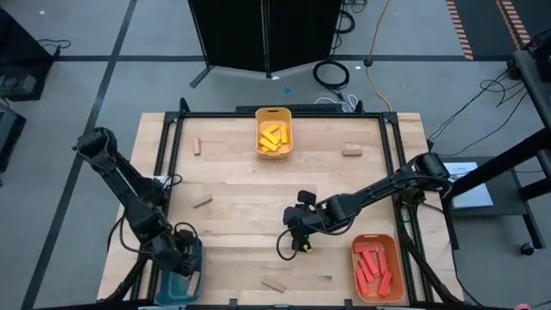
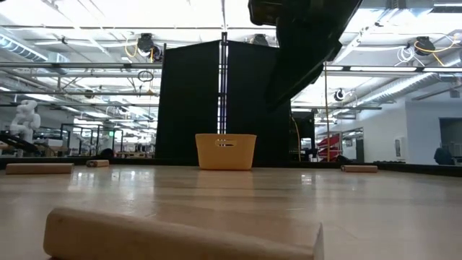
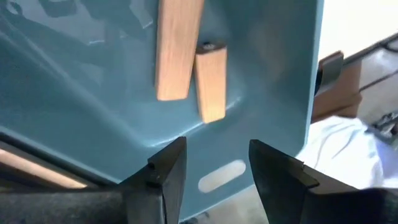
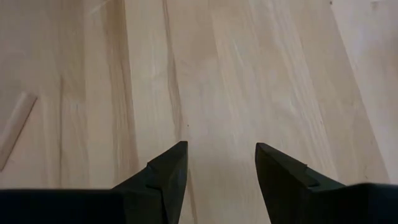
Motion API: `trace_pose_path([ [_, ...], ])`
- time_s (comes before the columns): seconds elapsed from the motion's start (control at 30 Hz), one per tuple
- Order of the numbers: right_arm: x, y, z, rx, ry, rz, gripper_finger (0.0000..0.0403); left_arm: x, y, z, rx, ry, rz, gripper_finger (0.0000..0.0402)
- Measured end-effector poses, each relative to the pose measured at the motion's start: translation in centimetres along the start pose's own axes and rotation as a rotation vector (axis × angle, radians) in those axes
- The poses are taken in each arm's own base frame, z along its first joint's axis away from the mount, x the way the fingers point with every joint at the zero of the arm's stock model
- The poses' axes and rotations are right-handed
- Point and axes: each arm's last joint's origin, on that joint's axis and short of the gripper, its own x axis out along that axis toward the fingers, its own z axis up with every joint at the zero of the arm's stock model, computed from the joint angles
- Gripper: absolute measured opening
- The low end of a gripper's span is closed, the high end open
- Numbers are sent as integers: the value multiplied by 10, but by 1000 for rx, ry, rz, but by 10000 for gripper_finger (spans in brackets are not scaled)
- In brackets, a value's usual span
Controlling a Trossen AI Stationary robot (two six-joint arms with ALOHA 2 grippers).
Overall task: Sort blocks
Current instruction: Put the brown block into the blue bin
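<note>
My left gripper (image 3: 211,171) hangs open over the teal tray (image 1: 176,280) at the table's near left corner. Two tan blocks (image 3: 186,56) lie side by side on the tray's floor, beyond the fingertips. My right gripper (image 4: 217,168) stands open above bare table near the middle, with nothing between its fingers. In the high view a small yellow spot (image 1: 305,247) shows on that gripper (image 1: 301,234) itself. Yellow blocks (image 1: 274,138) lie in the yellow tray (image 1: 258,129) at the far edge. Red blocks (image 1: 374,267) lie in the orange tray (image 1: 394,258) at the near right.
Loose tan blocks lie flat on the table at the far left (image 1: 198,146), the far right (image 1: 350,151), left of centre (image 1: 202,202) and by the near edge (image 1: 275,284). That last block (image 2: 180,235) fills the low view's foreground. A black frame runs round the table.
</note>
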Motion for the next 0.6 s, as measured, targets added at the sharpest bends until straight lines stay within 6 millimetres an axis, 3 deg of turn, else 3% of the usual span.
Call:
trace_pose_path([
  [0.37,0,2,5,-23,-46,22,158,-27,-8,-2,166,73,-110,171],
  [0.6,2,-5,11,-21,-79,18,157,-52,-1,27,338,-76,-70,171],
])
